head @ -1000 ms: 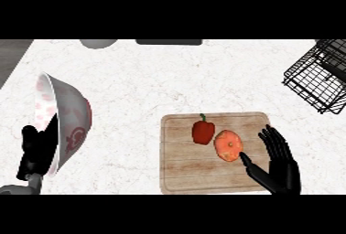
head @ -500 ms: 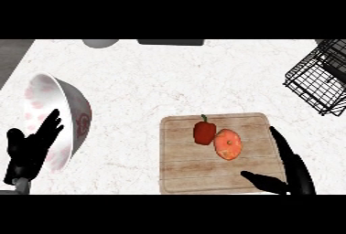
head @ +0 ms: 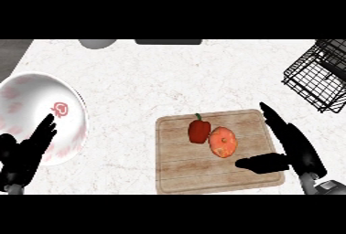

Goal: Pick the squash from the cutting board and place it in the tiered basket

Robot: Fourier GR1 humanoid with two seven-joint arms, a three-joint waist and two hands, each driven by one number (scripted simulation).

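The robot's right hand [head: 296, 151] comes in from the lower right corner. Its fingers are straight and close together, slanting up and to the left along the right edge of the pale wooden rectangular cutting board [head: 202, 176]. Its thumb sticks out leftward over the board's lower right part. The hand is spread wide and holds nothing. The round, orange, mottled squash [head: 223, 142] lies on the board a little right of its middle, in the gap between thumb and fingers. It is just up and left of the thumb tip and apart from it. A dark red bell pepper with a green stem [head: 198, 131] sits against the squash's left side. The black wire tiered basket [head: 317, 80] stands at the upper right of the white speckled stone counter [head: 169, 77], well apart from the board. At the lower left, the left hand [head: 25, 157] has straight fingers pointing up and slightly right. It overlaps the lower rim of a white round bowl with pink markings [head: 34, 98] and grasps nothing. Whether it touches the bowl cannot be told.
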